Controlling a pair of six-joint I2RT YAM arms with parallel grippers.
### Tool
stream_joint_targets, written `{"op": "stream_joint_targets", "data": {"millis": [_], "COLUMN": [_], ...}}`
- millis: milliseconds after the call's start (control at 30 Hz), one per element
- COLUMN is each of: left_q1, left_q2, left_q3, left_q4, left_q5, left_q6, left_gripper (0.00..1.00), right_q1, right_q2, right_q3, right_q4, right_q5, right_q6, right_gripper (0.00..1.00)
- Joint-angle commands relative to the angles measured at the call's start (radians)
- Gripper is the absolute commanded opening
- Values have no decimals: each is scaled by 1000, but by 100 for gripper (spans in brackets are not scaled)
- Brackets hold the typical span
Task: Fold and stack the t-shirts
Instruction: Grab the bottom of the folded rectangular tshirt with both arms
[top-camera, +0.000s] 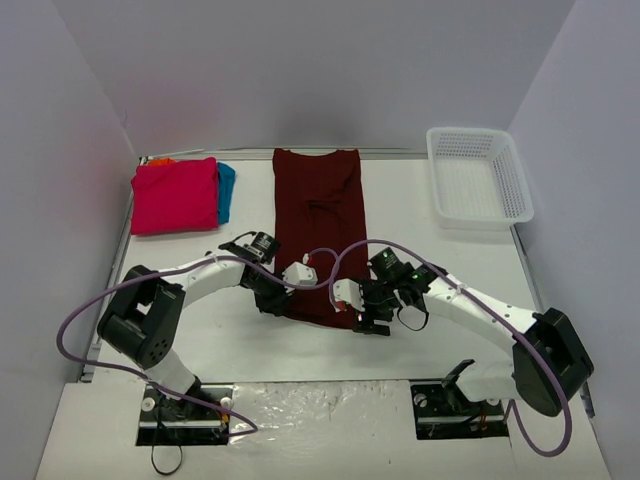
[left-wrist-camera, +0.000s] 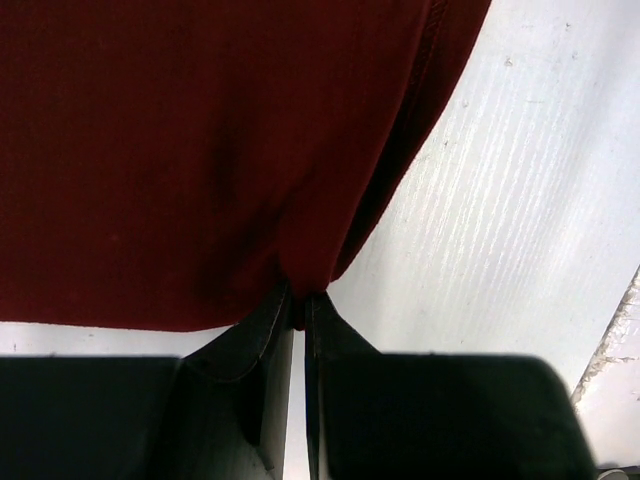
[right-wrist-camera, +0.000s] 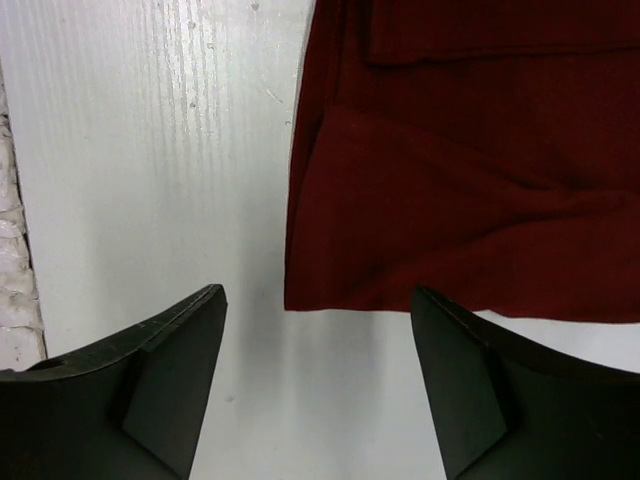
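Overhead and wrist views, both my arms at the near end of the maroon shirt (top-camera: 320, 225). The shirt lies flat on the table (top-camera: 430, 260) as a long narrow strip that runs away from my jaws, with both grippers at its near hem. My left gripper (top-camera: 271, 297) is at the near left corner. In its wrist view the left gripper (left-wrist-camera: 298, 300) has its jaws pressed together on the edge of the maroon shirt (left-wrist-camera: 180, 150); the cloth puckers down to the pinch and spreads out ahead and to the left of the jaws, with bare table (left-wrist-camera: 500, 200) to their right. My right gripper (top-camera: 368, 318) is at the near right corner. In its wrist view the right gripper (right-wrist-camera: 317, 295) has its jaws spread wide and holds nothing; a corner of the maroon shirt (right-wrist-camera: 480, 190) lies just ahead, between the two fingers, and the hem runs off across the tip of one of them. I cannot tell whether that tip touches the cloth. Layered folds show in the shirt ahead of these jaws, and the table (right-wrist-camera: 150, 150) fills the other side. Well beyond and left of my left jaws sits a folded pink shirt (top-camera: 175, 196), with a teal shirt (top-camera: 227, 190) showing at its right edge and an orange shirt (top-camera: 161, 160) peeking out at its far corner. Well beyond and right of my right jaws stands the basket (top-camera: 521, 190).
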Motion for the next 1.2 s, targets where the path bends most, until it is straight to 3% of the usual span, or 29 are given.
{"op": "stream_joint_targets", "data": {"millis": [0,300,500,900,1100,1167], "left_q1": [12,25,43,54,55,55], "left_q2": [4,1,-8,-7,4,7], "left_q3": [37,32,23,26,29,34], "left_q4": [-24,-27,-24,-28,-33,-38], "left_q5": [36,49,52,68,75,74], "left_q6": [-2,-2,-3,-2,4,9], "left_gripper": [2,2,2,2,2,2], "right_q1": [29,60,61,72,81,80], "right_q2": [43,143,149,242,265,270], "right_q3": [-5,-11,-20,-19,4,7], "right_q4": [11,44,42,59,67,67], "right_q5": [64,97,139,165,154,160], "right_q6": [-19,-11,-5,-5,15,16], "right_gripper": [70,63,51,37,36,26]}}
